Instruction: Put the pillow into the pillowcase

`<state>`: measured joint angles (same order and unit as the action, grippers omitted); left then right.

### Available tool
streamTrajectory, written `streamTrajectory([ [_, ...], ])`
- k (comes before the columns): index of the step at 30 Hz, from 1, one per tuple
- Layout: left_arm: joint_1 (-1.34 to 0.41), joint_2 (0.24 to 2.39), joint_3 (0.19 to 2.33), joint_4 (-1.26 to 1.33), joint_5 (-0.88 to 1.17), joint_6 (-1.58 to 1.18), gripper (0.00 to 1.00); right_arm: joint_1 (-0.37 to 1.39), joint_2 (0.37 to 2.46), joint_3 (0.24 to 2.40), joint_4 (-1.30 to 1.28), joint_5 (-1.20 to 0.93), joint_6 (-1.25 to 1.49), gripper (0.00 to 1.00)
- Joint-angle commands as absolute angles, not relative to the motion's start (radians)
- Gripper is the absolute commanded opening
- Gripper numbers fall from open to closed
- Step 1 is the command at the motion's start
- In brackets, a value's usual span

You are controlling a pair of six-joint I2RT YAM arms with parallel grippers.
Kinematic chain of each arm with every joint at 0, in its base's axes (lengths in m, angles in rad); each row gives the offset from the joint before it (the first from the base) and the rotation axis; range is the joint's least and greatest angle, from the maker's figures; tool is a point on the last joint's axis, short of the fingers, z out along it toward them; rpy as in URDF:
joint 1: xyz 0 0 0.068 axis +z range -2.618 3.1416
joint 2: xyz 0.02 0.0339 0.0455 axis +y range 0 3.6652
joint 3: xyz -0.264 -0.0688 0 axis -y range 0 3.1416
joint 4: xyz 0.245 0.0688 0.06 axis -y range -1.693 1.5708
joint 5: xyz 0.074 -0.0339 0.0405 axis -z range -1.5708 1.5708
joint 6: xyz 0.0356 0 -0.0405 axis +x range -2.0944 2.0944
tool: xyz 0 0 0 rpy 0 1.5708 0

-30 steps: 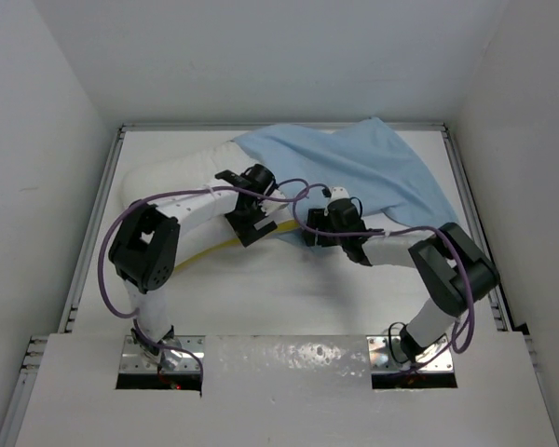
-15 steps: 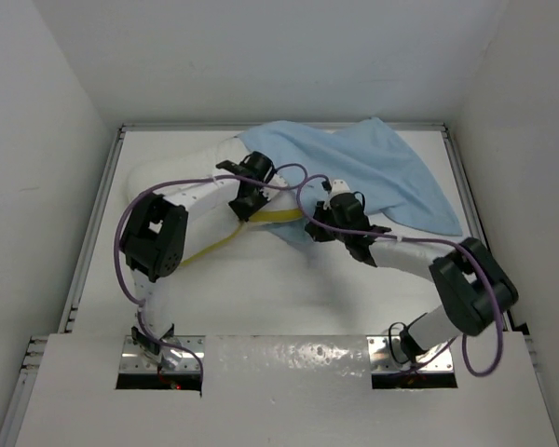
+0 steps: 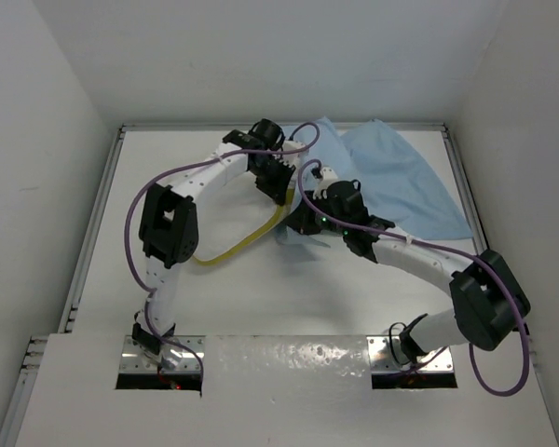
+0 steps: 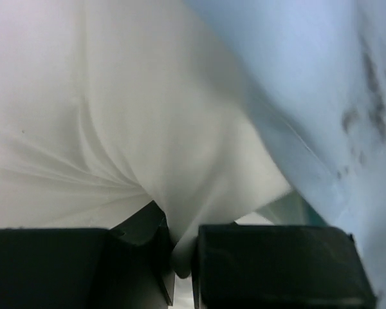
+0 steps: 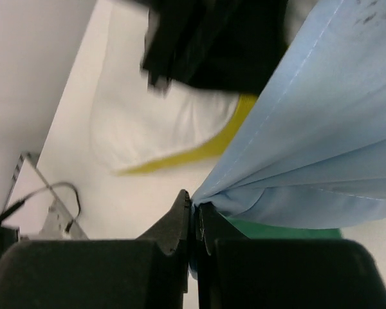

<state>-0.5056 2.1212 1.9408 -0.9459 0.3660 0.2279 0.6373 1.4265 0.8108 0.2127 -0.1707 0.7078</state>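
Pinching pillow (image 4: 116, 116) fold in left gripper (image 4: 180, 254); right gripper (image 5: 194, 215) clamped on pillowcase (image 5: 321, 129) edge at jaw tips. Risk: shallow pinches slip, opening collapses.

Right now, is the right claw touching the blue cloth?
Touching. The right wrist view shows the right gripper pinched shut on a bunched edge of the pillowcase.

White pillow (image 5: 154, 122), yellow band (image 3: 240, 245); light blue pillowcase (image 3: 401, 177), green underside.

You see the pillow (image 4: 103, 116) in soft, matt white cloth; the pillowcase (image 5: 328, 129) is thin, smooth light-blue fabric; the counter (image 3: 261, 298) looks matt.
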Motion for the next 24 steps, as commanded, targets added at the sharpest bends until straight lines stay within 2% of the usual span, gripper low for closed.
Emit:
streamTrajectory([
  [1,-0.472,2.186,1.970,-0.887,0.508,0.167,0.00,0.666,1.390,0.730,0.253,-0.357,0.761,0.00],
  [3,-0.486,2.213,1.942,-0.894,0.534,0.184,0.00,0.666,1.397,0.725,0.215,-0.370,0.752,0.00],
  [5,-0.508,2.200,1.878,-0.882,0.549,0.215,0.00,0.664,1.420,0.764,0.042,-0.302,0.701,0.00],
  [7,-0.508,2.181,1.818,-0.858,0.607,0.230,0.02,0.647,1.410,0.752,-0.026,-0.281,0.672,0.39],
  [8,-0.509,2.174,1.810,-0.859,0.626,0.247,0.12,0.638,1.393,0.738,-0.023,-0.276,0.672,0.63],
  [9,-0.509,2.158,1.810,-0.885,0.640,0.267,0.38,0.631,1.344,0.726,-0.021,-0.262,0.670,0.78],
  [10,-0.505,2.148,1.830,-0.903,0.661,0.309,0.51,0.621,1.312,0.715,-0.034,-0.238,0.669,0.99],
  [12,-0.496,2.116,1.871,-0.960,0.666,0.365,0.77,0.583,1.222,0.703,-0.061,-0.154,0.654,0.99],
  [14,-0.467,2.085,1.970,-0.995,0.648,0.385,0.82,0.528,1.181,0.725,-0.115,-0.106,0.652,0.99],
  [15,-0.453,2.077,2.005,-1.012,0.634,0.385,0.97,0.508,1.171,0.739,-0.132,-0.072,0.649,0.99],
  [16,-0.422,2.071,2.064,-1.017,0.605,0.384,0.99,0.490,1.164,0.758,-0.153,-0.058,0.646,0.96],
  [17,-0.405,2.063,2.084,-1.016,0.589,0.379,1.00,0.462,1.173,0.803,-0.164,-0.042,0.640,0.85],
  [18,-0.388,2.056,2.100,-1.008,0.577,0.367,1.00,0.453,1.187,0.833,-0.184,-0.026,0.626,0.66],
  [20,-0.335,2.057,2.137,-0.985,0.513,0.339,1.00,0.434,1.261,0.940,-0.205,0.038,0.617,0.17],
  [21,-0.313,2.065,2.146,-0.973,0.494,0.304,1.00,0.430,1.291,0.975,-0.213,0.070,0.612,0.15],
  [23,-0.232,2.097,2.169,-0.921,0.476,0.235,0.94,0.423,1.405,1.098,-0.218,0.107,0.621,0.23],
  [24,-0.165,2.106,2.169,-0.893,0.486,0.201,0.92,0.423,1.446,1.139,-0.227,0.148,0.633,0.23],
])
